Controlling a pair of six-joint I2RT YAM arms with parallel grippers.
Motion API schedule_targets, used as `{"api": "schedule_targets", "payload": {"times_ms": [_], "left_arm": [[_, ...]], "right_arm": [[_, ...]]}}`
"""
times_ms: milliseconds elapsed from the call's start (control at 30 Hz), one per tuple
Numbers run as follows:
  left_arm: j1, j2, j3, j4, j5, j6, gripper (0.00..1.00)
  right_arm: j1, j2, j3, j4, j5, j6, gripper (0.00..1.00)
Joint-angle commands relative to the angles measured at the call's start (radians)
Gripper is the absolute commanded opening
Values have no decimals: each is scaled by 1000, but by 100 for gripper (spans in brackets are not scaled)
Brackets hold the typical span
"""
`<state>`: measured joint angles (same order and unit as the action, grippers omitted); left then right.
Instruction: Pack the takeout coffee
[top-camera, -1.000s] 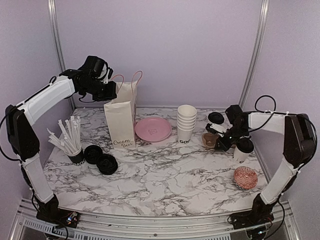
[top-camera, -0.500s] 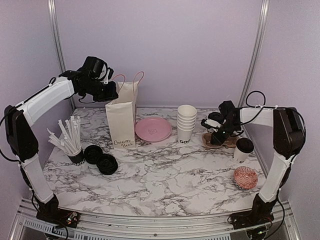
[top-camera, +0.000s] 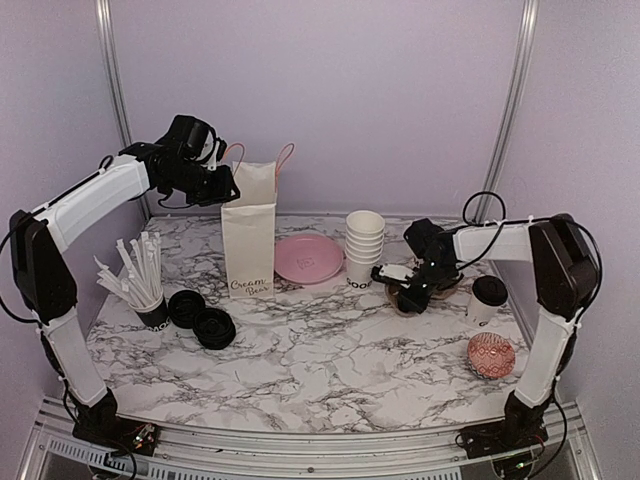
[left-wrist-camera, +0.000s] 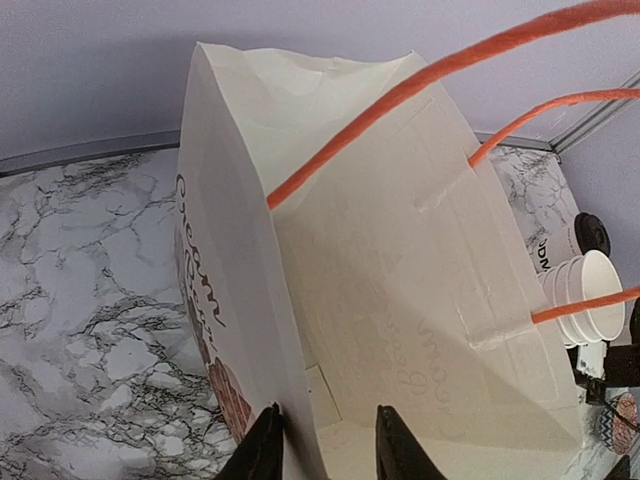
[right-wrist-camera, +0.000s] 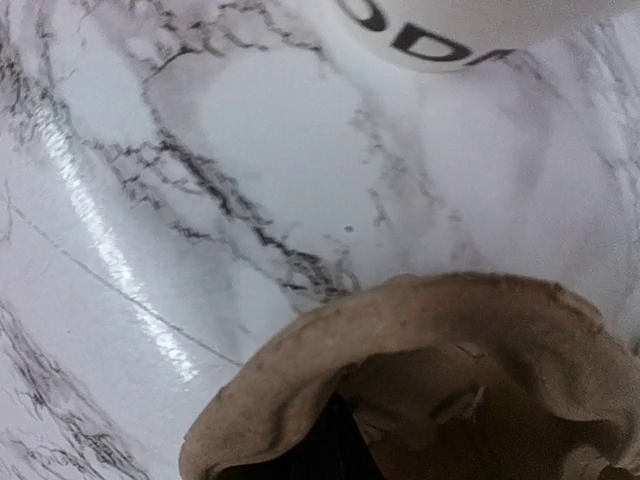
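Your right gripper (top-camera: 402, 288) sits down on the brown cardboard carrier (right-wrist-camera: 430, 340), its fingers mostly hidden, so you cannot tell their closing. The lidded takeout coffee (top-camera: 487, 299) stands upright to its right, apart from them. Your left gripper (left-wrist-camera: 328, 440) straddles the paper bag (left-wrist-camera: 400, 300) wall; it is not clamped.

Top cam: high, behind arm bases (top-camera: 105, 425), looks fwd/down over whole table (top-camera: 330, 370). L wrist: close, down onto bag (left-wrist-camera: 400, 300), stack (left-wrist-camera: 590, 295) beyond. R wrist: v. close on carrier (right-wrist-camera: 450, 340), stack base. Top shares all.
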<state>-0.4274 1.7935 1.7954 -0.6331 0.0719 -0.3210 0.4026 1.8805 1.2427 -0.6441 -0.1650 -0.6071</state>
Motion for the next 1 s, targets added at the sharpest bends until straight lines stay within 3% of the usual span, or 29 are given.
{"api": "schedule_targets", "payload": {"times_ms": [0,433,733,967], "left_arm": [[1,-22,-3,-1,-1,15,32],[-1,-17,-2,0,16,16,33],[-1,-16,-4,-1,21,17,33],[-1,-18,-2,-2,28,22,34]], "right_arm": [[57,-73,-81,-82,-31,-34,9],[194,-241,-290,-258,-108,-144,10],[172,-348,-379,-291,192,-203,12],[125,-409,-182,-455,-73,-307,24]]}}
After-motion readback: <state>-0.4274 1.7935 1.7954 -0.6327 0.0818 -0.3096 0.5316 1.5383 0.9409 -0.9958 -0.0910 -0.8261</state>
